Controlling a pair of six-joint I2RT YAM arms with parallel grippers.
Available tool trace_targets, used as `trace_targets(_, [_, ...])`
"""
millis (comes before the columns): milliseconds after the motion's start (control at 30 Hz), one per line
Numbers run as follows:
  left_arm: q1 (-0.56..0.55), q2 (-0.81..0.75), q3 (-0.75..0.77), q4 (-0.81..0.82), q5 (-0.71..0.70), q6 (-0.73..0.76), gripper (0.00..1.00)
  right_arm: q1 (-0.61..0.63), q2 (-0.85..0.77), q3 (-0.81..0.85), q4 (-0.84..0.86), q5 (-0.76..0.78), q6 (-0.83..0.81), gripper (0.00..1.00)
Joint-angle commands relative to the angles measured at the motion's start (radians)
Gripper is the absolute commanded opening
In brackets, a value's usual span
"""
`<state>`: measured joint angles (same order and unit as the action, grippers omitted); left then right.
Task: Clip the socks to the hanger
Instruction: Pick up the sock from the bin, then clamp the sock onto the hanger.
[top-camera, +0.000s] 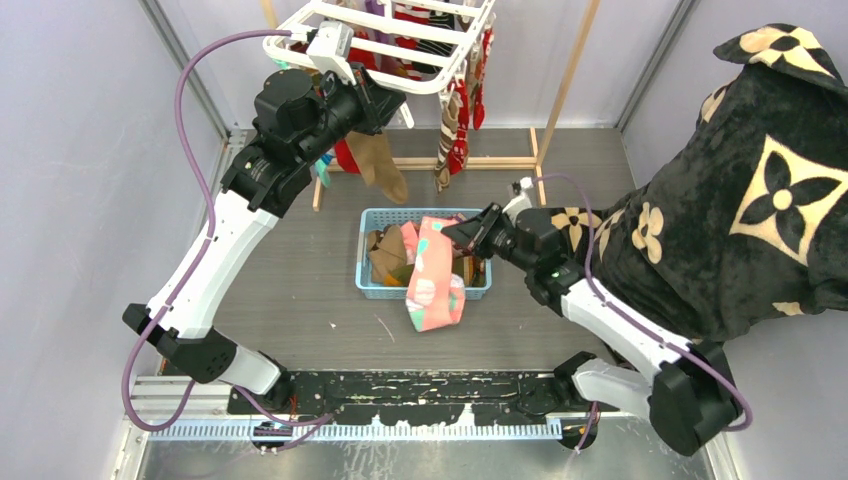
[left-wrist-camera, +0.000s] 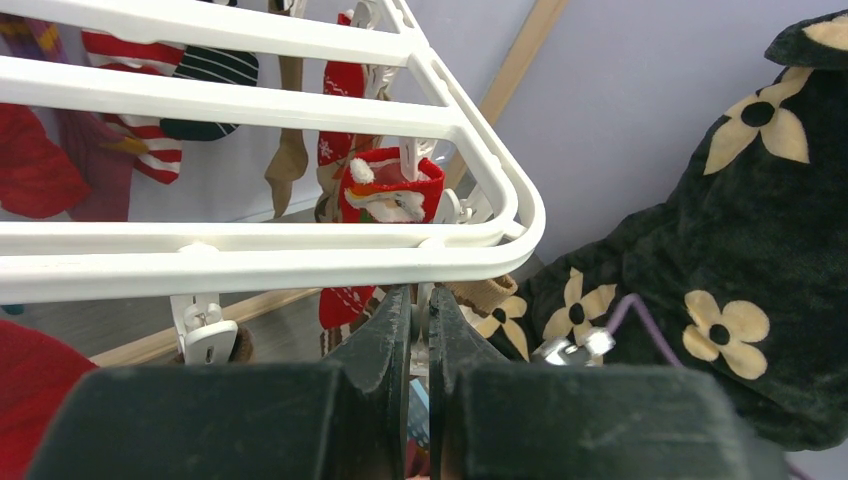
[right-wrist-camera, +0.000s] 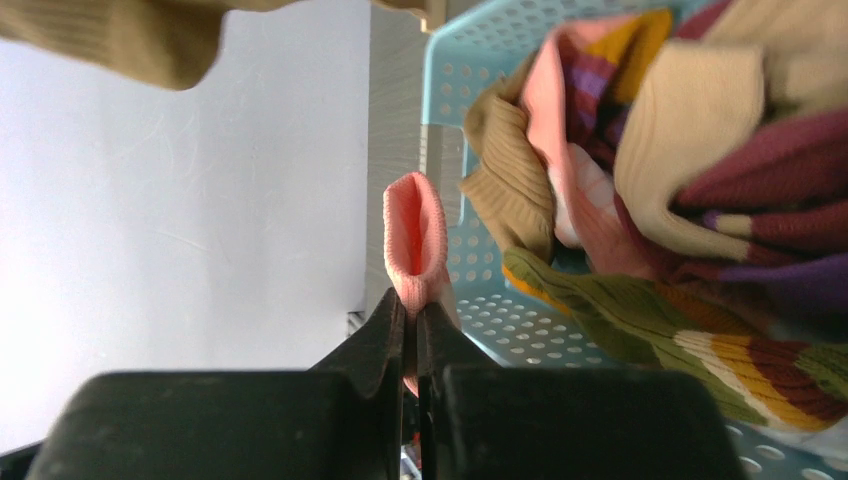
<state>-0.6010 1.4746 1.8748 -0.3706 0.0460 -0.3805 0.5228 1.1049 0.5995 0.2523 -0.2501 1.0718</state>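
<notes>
Left claw (left-wrist-camera: 420, 302) at the hanger (left-wrist-camera: 250, 262), right claw (right-wrist-camera: 410, 302) holding 1 pink sock (top-camera: 436, 275) over the basket (top-camera: 380, 293).
By the counter's far edge your left claw is pressed nearly together on what looks like a white clip (left-wrist-camera: 419, 282), 1 brown sock (top-camera: 385, 165) dangling below. Mid-counter, your right claw pinches the pink sock's cuff; it's light, limp and stretchy, so the cuff edge is your grip. Count: 1 hanger, 1 basket; the other socks overlap too much to count.
</notes>
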Motion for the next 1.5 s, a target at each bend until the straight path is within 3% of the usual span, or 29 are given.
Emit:
trace_targets(0, [0.004, -0.031, 0.009, 0.001, -0.002, 0.02, 0.0, 0.005, -0.115, 0.18, -0.075, 0.082, -0.234, 0.01])
trace_targets(233, [0.004, -0.028, 0.03, -0.016, 0.015, 0.002, 0.0, 0.015, -0.159, 0.301, -0.02, 0.037, -0.558, 0.01])
trace_targets(400, [0.003, -0.023, 0.042, -0.025, 0.021, -0.025, 0.0, 0.056, -0.147, 0.347, 0.03, 0.087, -0.749, 0.01])
trace_targets(667, [0.004, -0.006, 0.047, -0.033, 0.012, -0.037, 0.0, 0.321, -0.046, 0.418, 0.112, 0.49, -1.105, 0.01])
trace_targets(1000, [0.003, -0.014, 0.036, -0.024, -0.023, -0.034, 0.0, 0.414, 0.091, 0.461, 0.346, 0.761, -1.256, 0.01])
trace_targets(1467, [0.002, -0.018, 0.014, -0.012, -0.071, -0.035, 0.0, 0.478, 0.208, 0.519, 0.501, 0.846, -1.377, 0.01])
